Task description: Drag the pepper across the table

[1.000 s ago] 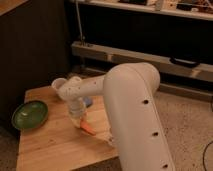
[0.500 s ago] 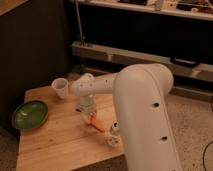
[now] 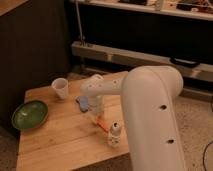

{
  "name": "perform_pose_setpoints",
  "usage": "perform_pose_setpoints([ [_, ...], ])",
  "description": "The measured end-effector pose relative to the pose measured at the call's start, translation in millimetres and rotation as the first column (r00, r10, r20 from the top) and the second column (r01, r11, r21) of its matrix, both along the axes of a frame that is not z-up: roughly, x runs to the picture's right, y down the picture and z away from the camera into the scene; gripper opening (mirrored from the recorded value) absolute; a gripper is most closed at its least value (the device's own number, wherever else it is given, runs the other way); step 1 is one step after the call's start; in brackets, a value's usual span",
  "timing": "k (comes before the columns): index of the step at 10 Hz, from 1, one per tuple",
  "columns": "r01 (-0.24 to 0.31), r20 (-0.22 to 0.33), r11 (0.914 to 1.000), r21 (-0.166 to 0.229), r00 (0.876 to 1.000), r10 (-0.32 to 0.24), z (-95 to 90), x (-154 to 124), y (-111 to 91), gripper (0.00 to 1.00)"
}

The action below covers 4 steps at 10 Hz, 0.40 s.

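Camera view, the only one here: the big white arm fills the right half of the picture and reaches down to the table (image 3: pixel 55 145), its wrist ending in the gripper (image 3: pixel 95 117) low over the planks near the middle of the top. Whether it is spread or pressed together cannot be told.

The pepper (image 3: pixel 102 124) is right at the gripper's tip and in contact with it, showing just below and slightly to the picture's right of it. It shows as a short orange-red streak. Its long axis appears to run diagonally, from upper left near the gripper down toward the lower right, heading for the white shaker bottle (image 3: pixel 115 133). Which end carries the stem is too small to tell.

That relation is what the drag turns on, in my judgement: with the pepper right at the gripper's tip and the bottle standing just beyond it on the same line, a pull along the pepper's own axis toward the lower right would run it into the bottle. A sideways drag toward open wood looks safer.

Behind the gripper, just up and to the left, sits a blue block (image 3: pixel 83 103). Farther left stand a white cup (image 3: pixel 60 88) and, well apart near the table edge, a green bowl (image 3: pixel 30 114).
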<state>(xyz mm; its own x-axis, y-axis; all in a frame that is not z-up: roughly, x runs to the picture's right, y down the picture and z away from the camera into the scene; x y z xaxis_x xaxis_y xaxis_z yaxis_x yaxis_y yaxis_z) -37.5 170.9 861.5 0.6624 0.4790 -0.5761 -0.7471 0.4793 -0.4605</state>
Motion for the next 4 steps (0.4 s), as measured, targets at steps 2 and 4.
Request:
perform_pose_setpoints([
  [2, -0.016, -0.024, 0.9999, -0.003, 1.0, 0.016, -0.2, 14, -3, 0.4],
  [4, -0.03, -0.028, 0.9993, -0.021, 0.999, 0.029, 0.6, 29, -5, 0.4],
])
